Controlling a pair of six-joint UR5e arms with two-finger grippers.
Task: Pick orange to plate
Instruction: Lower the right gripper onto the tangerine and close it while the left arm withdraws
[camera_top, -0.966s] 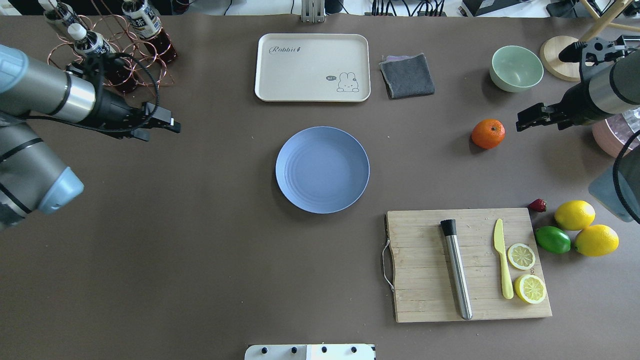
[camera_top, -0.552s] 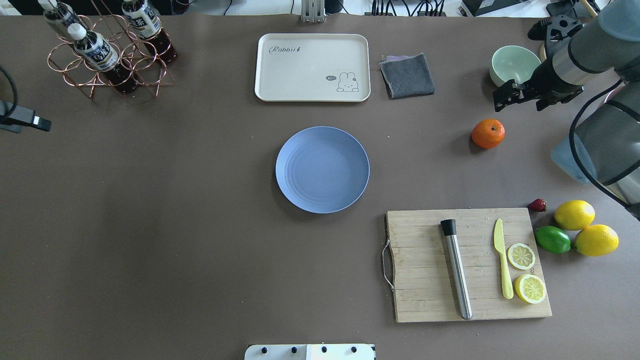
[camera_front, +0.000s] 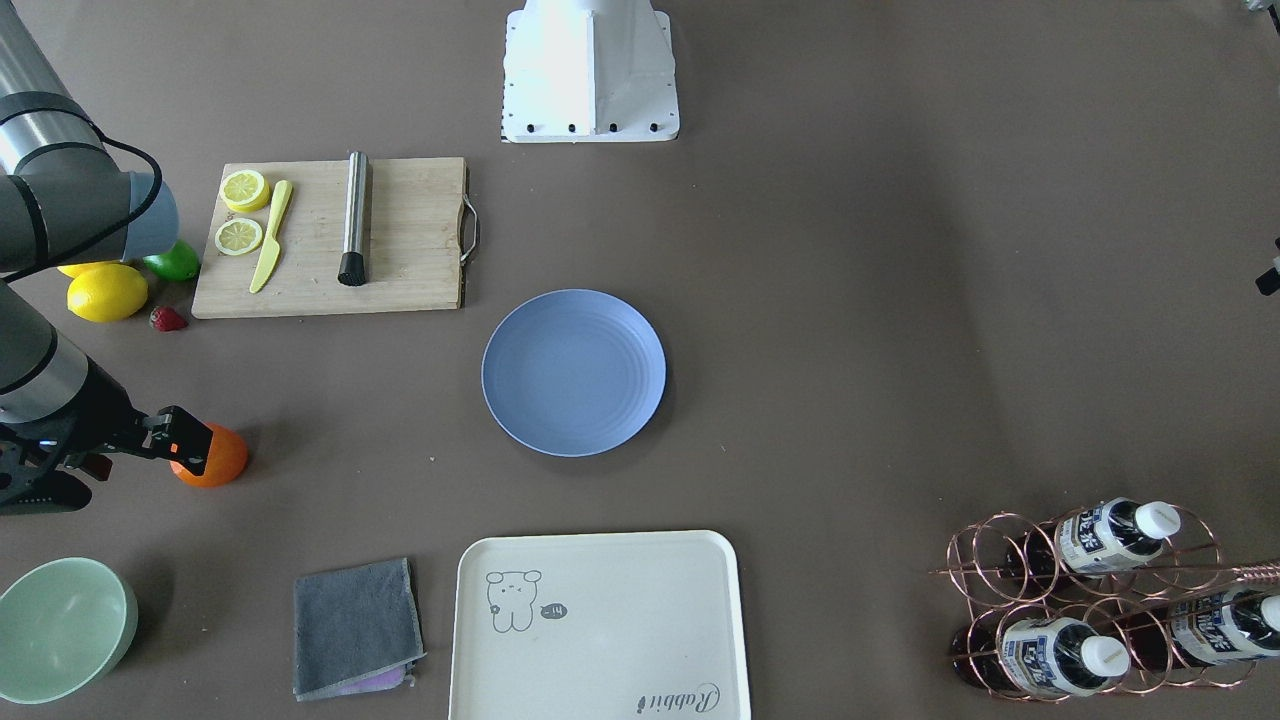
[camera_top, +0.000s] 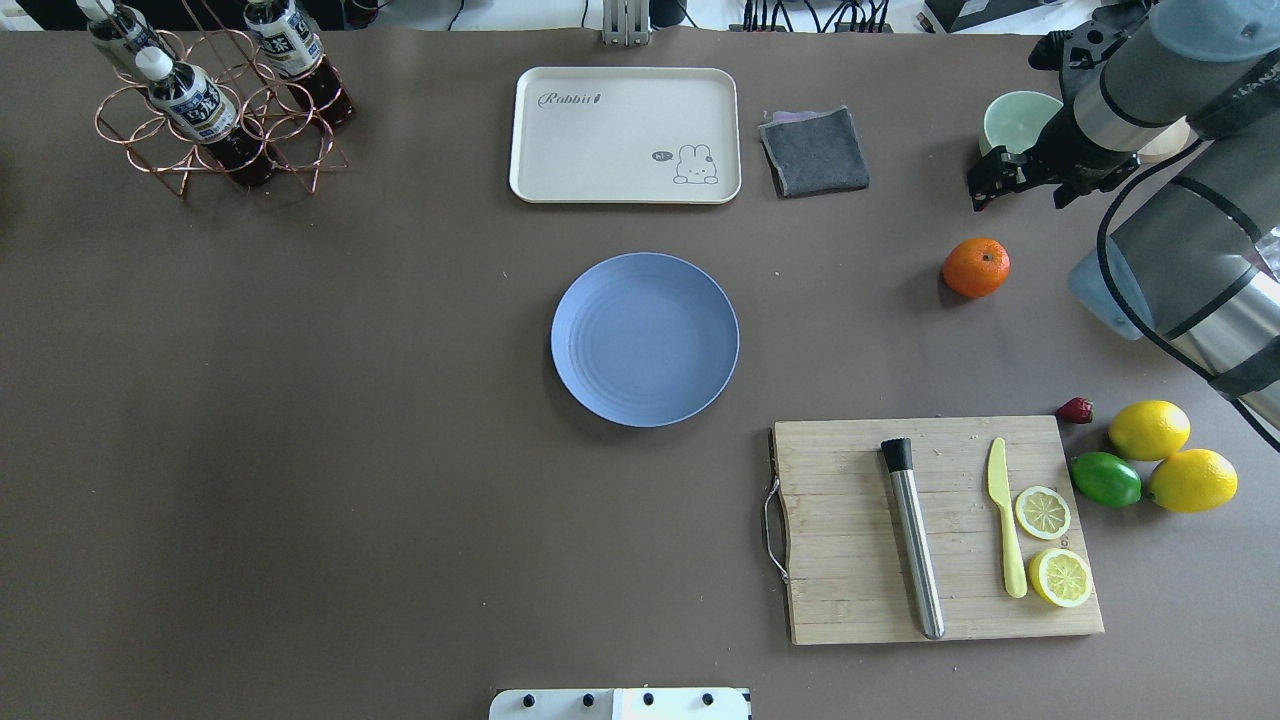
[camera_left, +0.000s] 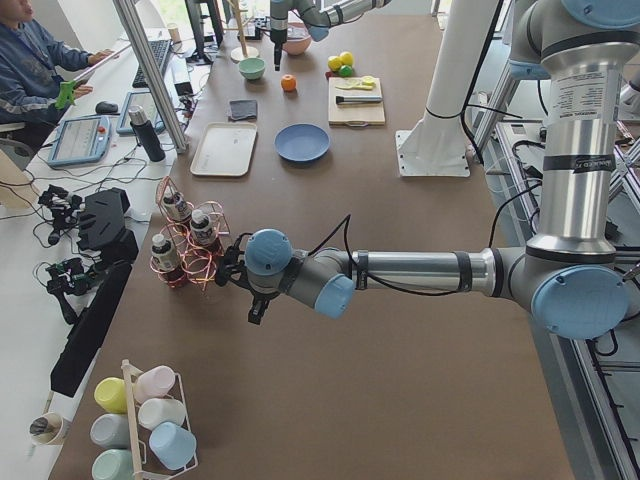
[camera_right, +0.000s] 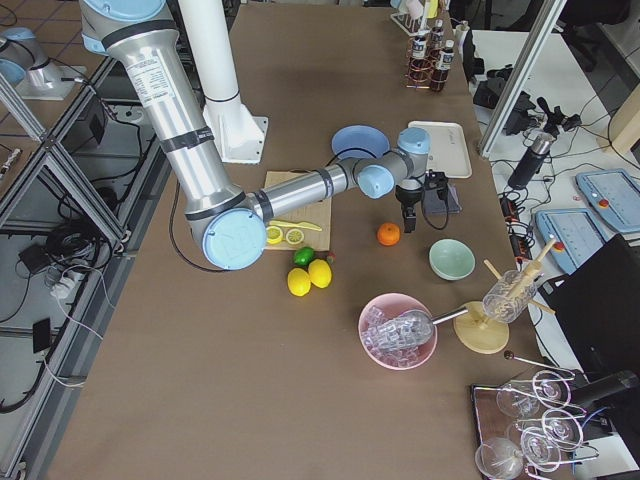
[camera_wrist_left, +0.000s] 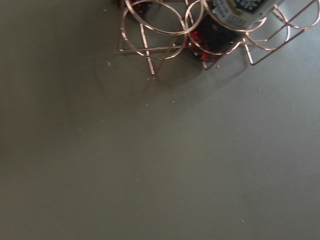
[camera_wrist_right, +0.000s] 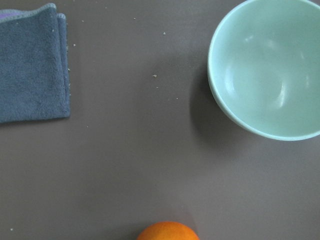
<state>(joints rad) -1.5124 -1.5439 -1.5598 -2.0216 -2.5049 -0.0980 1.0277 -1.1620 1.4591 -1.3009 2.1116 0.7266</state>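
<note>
The orange lies on the brown table, right of the blue plate, which has nothing on it. My right gripper hovers just past the orange, between it and the mint bowl, pointing down with its fingers apart and nothing in them. In the front-facing view the right gripper overlaps the orange. The right wrist view catches only the orange's top at its bottom edge. My left gripper hangs near the bottle rack; it is wide open.
A mint bowl and a grey cloth sit beyond the orange. The cream tray is behind the plate. A cutting board carries a muddler, knife and lemon slices; lemons and a lime lie beside it. The bottle rack stands far left.
The right gripper swung from the orange's right side to the far side, near the bowl. The left arm pulled back out of the overhead view to the left.
</note>
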